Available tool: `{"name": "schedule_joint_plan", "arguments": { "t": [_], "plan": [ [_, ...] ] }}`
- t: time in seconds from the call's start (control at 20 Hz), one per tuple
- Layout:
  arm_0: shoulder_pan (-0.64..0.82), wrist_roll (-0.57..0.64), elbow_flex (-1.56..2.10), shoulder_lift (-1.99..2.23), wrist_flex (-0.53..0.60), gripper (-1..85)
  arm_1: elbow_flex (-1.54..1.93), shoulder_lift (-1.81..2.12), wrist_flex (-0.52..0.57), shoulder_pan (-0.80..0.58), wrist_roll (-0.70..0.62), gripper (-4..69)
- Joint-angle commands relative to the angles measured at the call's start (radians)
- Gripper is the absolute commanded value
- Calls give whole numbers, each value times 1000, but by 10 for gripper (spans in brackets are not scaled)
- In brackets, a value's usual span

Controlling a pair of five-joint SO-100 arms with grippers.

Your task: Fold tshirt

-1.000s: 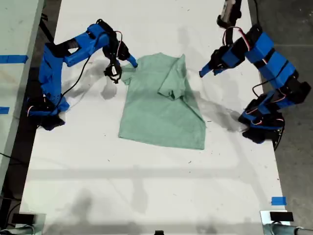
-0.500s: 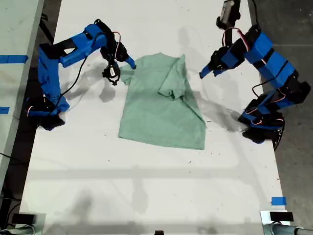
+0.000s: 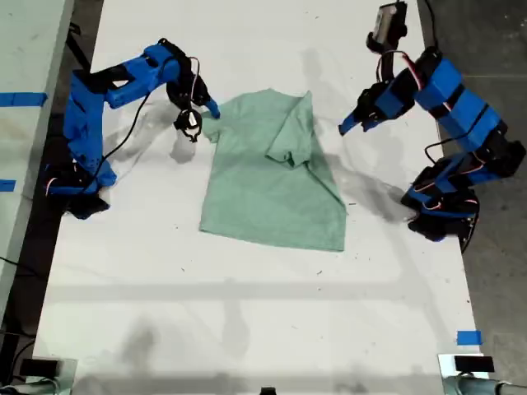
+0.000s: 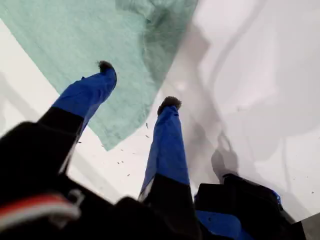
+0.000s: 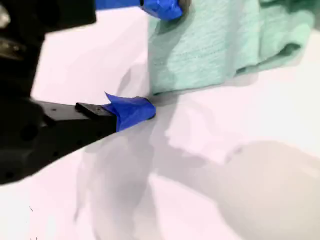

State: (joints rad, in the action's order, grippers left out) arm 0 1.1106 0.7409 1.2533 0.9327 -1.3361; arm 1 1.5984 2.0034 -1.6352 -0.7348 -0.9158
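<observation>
The pale mint-green tshirt (image 3: 263,189) lies flat in the middle of the white table (image 3: 247,321), with one sleeve side folded over onto its body. My second gripper (image 3: 202,115) is open at the shirt's far corner on the exterior view's left. In the second wrist view the tshirt (image 5: 215,45) edge lies between the jaws of my second gripper (image 5: 155,57), low over the table. My first gripper (image 3: 346,126) hovers open off the shirt's edge on the exterior view's right. In the first wrist view the tshirt (image 4: 65,40) lies under one finger of my first gripper (image 4: 137,85); the other is over bare table.
Both arm bases stand at the table's side edges, one at the exterior view's left (image 3: 78,193), one at its right (image 3: 440,214). A blue tape mark (image 3: 469,337) sits near the front right corner of the exterior view. Another surface with blue tape (image 3: 20,99) borders that view's left.
My second gripper has shifted a little towards the exterior view's left along the shirt's far corner. My first gripper has barely moved. The shirt lies as before.
</observation>
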Motion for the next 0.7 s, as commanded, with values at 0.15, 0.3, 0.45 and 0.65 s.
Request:
{"name": "schedule_joint_plan", "arguments": {
  "t": [0.15,0.3,0.45,0.65],
  "plan": [
    [8,43,-74,-20,-35,5,-3,52,37,-8,-3,215],
    [-26,23,-100,-18,-72,25,0,52,37,-11,-5,215],
    [-54,-2,-106,67,-120,195,3,52,38,-11,-8,215],
    [-55,-2,-109,166,-172,237,-2,52,41,-12,-8,215]
  ]
}}
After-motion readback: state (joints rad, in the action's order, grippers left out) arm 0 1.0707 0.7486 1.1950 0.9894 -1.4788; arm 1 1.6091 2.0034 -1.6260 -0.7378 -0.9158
